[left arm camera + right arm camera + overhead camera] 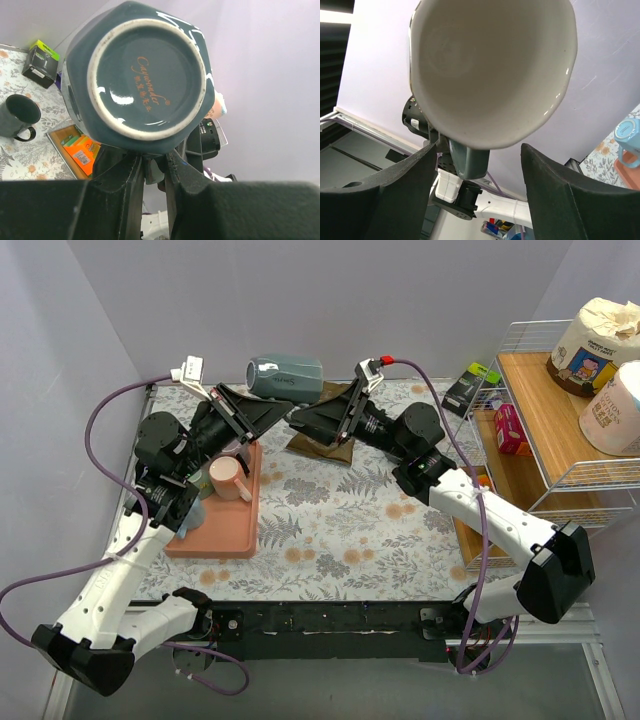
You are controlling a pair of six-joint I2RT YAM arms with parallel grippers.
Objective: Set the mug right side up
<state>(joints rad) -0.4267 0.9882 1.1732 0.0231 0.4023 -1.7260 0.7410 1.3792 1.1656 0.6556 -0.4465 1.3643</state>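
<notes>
The grey-green mug (285, 379) hangs on its side in the air above the far edge of the table. My left gripper (268, 408) is shut on its handle from below. In the left wrist view the mug's round base (145, 80) faces the camera, above the left gripper (155, 167). My right gripper (298, 421) sits just right of the mug and stands open. The right wrist view looks into the mug's white inside (490, 65). Its handle (470, 157) hangs between the right gripper's (479, 150) spread fingers, which do not touch it.
A salmon tray (215, 535) at the left holds a pink cup (228, 478). A brown cloth (325, 445) lies under the right gripper. A dark mug (19, 112) stands upright on the table. A black box (472, 387) and a wire rack (560, 440) with paper rolls are at the right.
</notes>
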